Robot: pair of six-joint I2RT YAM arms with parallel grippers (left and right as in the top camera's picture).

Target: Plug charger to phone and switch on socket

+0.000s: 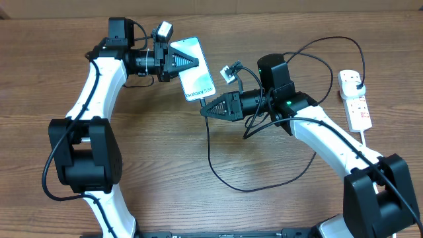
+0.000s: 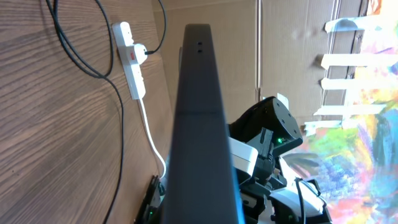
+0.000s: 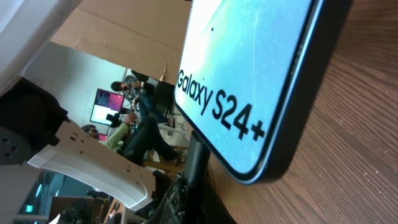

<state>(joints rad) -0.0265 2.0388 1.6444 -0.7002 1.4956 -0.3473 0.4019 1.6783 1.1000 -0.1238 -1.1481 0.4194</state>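
The phone (image 1: 195,74) has a light blue screen with "Galaxy S24+" on it and is held tilted above the table. My left gripper (image 1: 193,62) is shut on its upper part. In the left wrist view only the phone's dark edge (image 2: 202,124) shows. My right gripper (image 1: 205,110) sits just below the phone's lower end, shut on the connector end of the charger (image 1: 225,178). In the right wrist view the connector (image 3: 194,163) stands right at the phone's bottom edge (image 3: 261,168). The black plug (image 1: 357,82) sits in the socket (image 1: 355,106).
The white power strip lies at the far right, also seen in the left wrist view (image 2: 133,68), with its thick white cord (image 1: 365,141) running toward the front. The black cable loops across the table's middle and back.
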